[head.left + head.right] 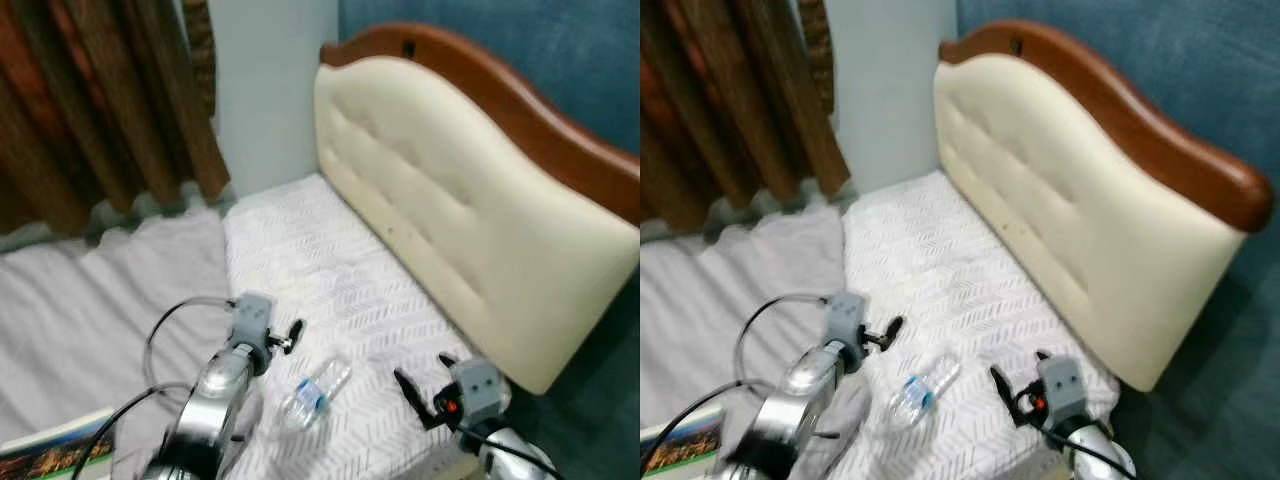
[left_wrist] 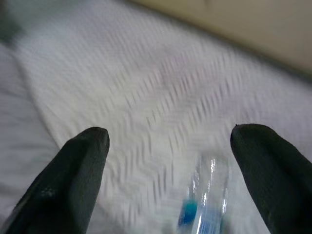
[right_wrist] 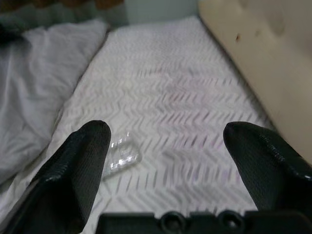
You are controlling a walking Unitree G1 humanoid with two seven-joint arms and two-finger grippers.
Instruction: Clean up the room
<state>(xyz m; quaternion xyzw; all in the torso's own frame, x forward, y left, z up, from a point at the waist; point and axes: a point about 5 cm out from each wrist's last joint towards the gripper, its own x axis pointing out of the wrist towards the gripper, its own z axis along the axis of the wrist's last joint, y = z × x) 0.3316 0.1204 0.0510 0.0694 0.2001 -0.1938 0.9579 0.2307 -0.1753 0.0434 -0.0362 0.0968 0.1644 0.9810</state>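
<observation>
A clear plastic bottle (image 1: 314, 392) with a blue label lies on its side on the white bed cover (image 1: 330, 280) with the zigzag pattern, between the two arms. The left tool (image 1: 293, 335) is just beside the bottle, well above the bed, and the right tool (image 1: 420, 395) sits on the other side, near the cream headboard (image 1: 470, 220). From the head, the left tool's fingers look close together, but the left wrist view shows them spread wide with nothing between them, and the bottle (image 2: 207, 200) lies just ahead (blurry, but the blue label shows). The right wrist view shows its fingers (image 3: 73, 170) spread wide too, holding nothing, with the bottle (image 3: 121, 155) partly hidden behind one finger. I cannot tell if there is any water inside the bottle. The head views show the brown curtain (image 1: 100, 110), the wooden top of the headboard and a book (image 1: 55, 450) with a colorful cover at the near edge. A grey blanket (image 1: 90, 300) lies crumpled on the bed's left half.
</observation>
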